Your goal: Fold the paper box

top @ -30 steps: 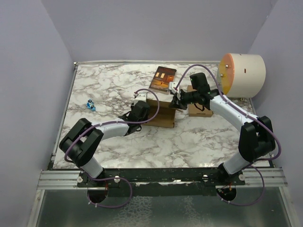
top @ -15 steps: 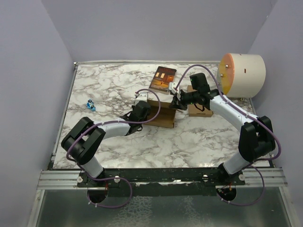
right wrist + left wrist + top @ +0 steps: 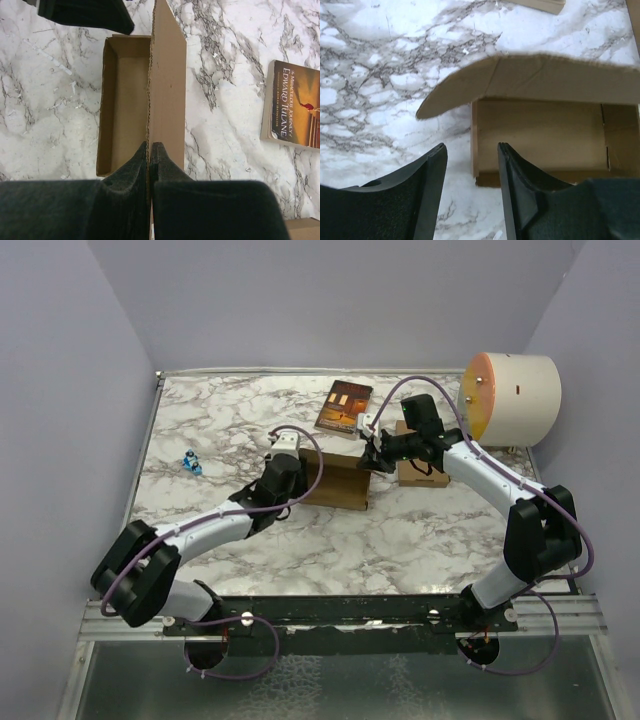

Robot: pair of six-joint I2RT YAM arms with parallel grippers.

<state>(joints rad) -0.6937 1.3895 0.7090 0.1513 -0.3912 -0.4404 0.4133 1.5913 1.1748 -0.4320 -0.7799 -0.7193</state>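
Note:
The paper box [image 3: 340, 482] is a brown cardboard tray lying mid-table with its long lid flap [image 3: 167, 85] standing up on edge. My right gripper [image 3: 150, 147] is shut on that flap's near end, at the box's right side [image 3: 372, 455]. In the left wrist view the flap [image 3: 530, 80] arches over the open tray [image 3: 540, 135]. My left gripper [image 3: 471, 147] is open with the tray's left edge and marble showing between its fingers, just short of the box's left end [image 3: 296, 476]. One of its fingers [image 3: 85, 12] shows beyond the tray's far corner.
A dark red-brown book [image 3: 344, 406] lies behind the box. A second brown carton [image 3: 420, 468] sits under the right arm. A large cream cylinder [image 3: 512, 398] stands at the back right, and a small blue object [image 3: 192, 462] lies at the left.
My left arm has risen at the box's left end, and its jaws shut and then opened again. The right gripper has kept its grip on the flap.

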